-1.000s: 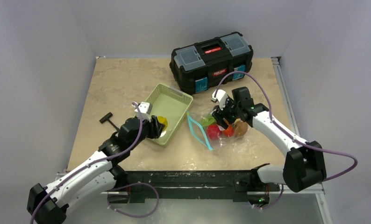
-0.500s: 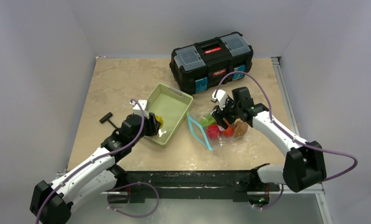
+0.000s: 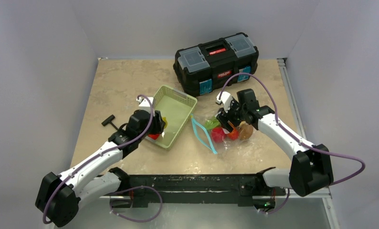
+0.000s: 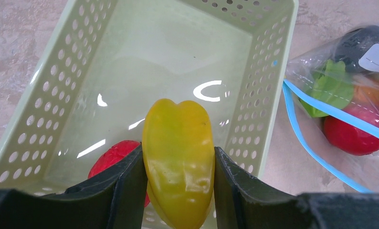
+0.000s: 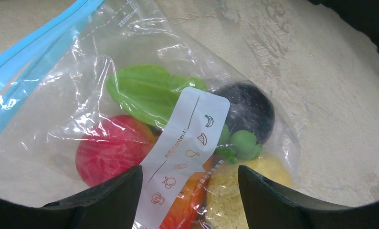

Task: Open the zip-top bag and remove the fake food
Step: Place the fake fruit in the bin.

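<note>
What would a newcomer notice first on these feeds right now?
The yellow pepper stands out, clamped in the left tool over the near end of the green basket, where a red piece already lies. To the basket's right, the bag with its blue zip holds red, green and orange food, the right tool open over it.

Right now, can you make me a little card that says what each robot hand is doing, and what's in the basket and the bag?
left gripper: shut on the yellow pepper, held over the basket
right gripper: open, just above the zip-top bag
in basket: one red piece
bag mouth: blue zip strip looks parted
in bag: green leaf, red fruit, dark round piece, yellow piece
back of table: black toolbox, lid down
</note>
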